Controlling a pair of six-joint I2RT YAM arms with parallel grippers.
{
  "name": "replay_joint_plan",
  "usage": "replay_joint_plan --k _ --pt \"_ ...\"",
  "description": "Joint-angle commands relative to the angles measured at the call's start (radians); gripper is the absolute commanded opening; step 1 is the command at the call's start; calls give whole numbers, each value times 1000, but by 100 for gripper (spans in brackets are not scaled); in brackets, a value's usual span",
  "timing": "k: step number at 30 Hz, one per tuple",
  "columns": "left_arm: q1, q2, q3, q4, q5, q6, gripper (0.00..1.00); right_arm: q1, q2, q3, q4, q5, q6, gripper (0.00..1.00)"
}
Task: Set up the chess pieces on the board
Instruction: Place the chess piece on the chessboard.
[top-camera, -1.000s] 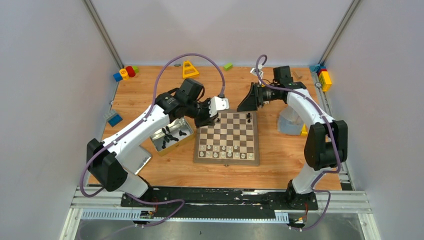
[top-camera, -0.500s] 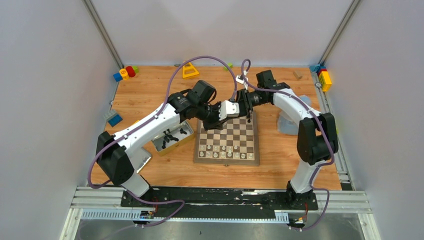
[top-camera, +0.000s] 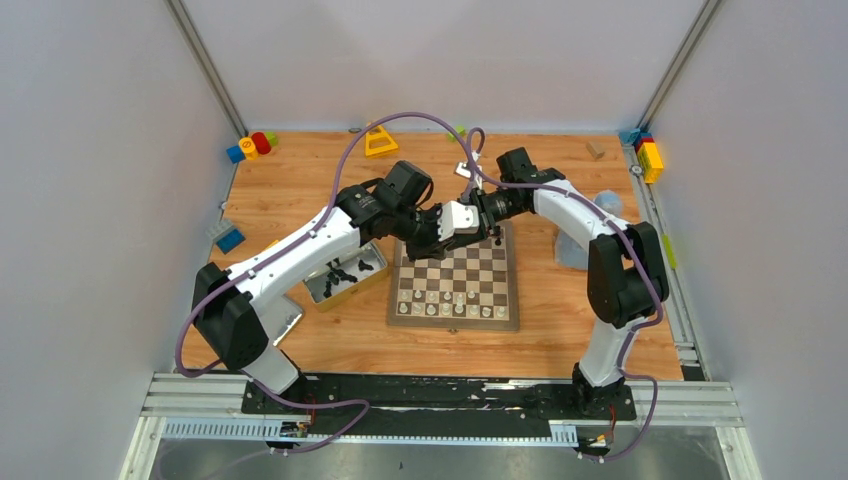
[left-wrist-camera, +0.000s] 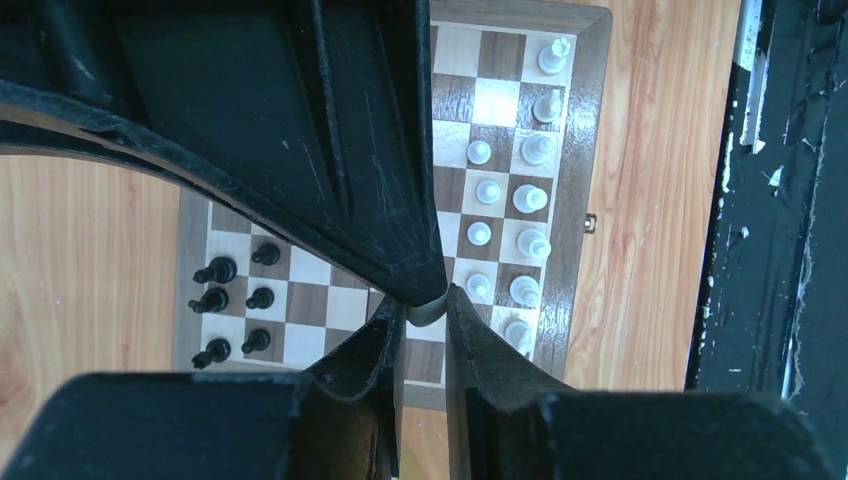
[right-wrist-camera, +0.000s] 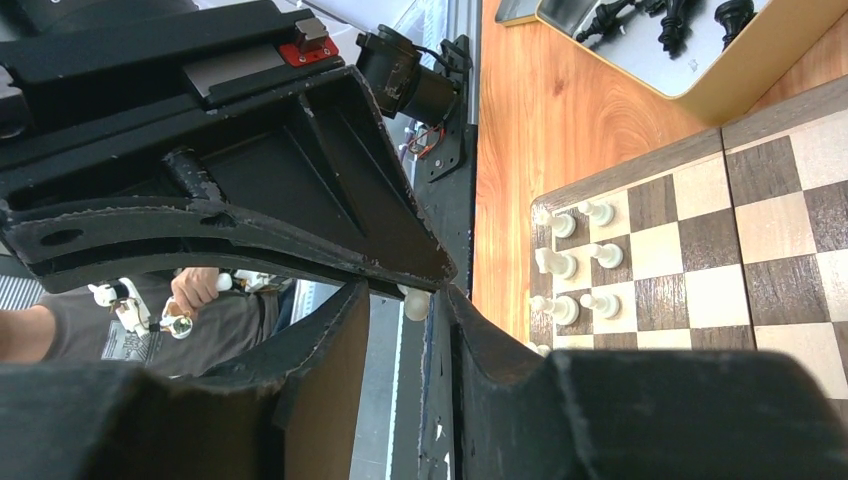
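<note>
Top external change: your right gripper (right-wrist-camera: 410, 305) has swung in from the board (top-camera: 455, 322)'s far right corner, jaws narrowing.
Your left gripper (left-wrist-camera: 425, 330): nipped on a pale piece (left-wrist-camera: 428, 311), above the board's far edge.
Right grip: flanks that same piece; you cannot tell whether it bites yet.
Meaning: likely a handover, so hold left until right has it.
Board state: pale pieces (left-wrist-camera: 488, 190) along the near rows, black pieces (left-wrist-camera: 260, 297) by a far corner.
Writing: none readable.

The wooden table (top-camera: 290, 190) carries the board (top-camera: 455, 323), a tin (top-camera: 352, 290) beside it, and toy blocks (top-camera: 250, 146) along the far edge.
</note>
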Motion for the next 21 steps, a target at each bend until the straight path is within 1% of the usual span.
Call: replay_joint_plan --k 1,10,16,21 --pt "-8 -8 30 22 -10 -9 9 9 7 32 -31 -35 -67 32" --pt "-8 -10 29 24 -15 -11 9 18 17 43 -47 -17 -79 31" --pt "-9 -12 25 23 -10 -12 9 21 30 55 -54 -15 -79 23" --pt "-9 -11 21 21 -1 -11 9 22 36 67 -58 -18 -78 19"
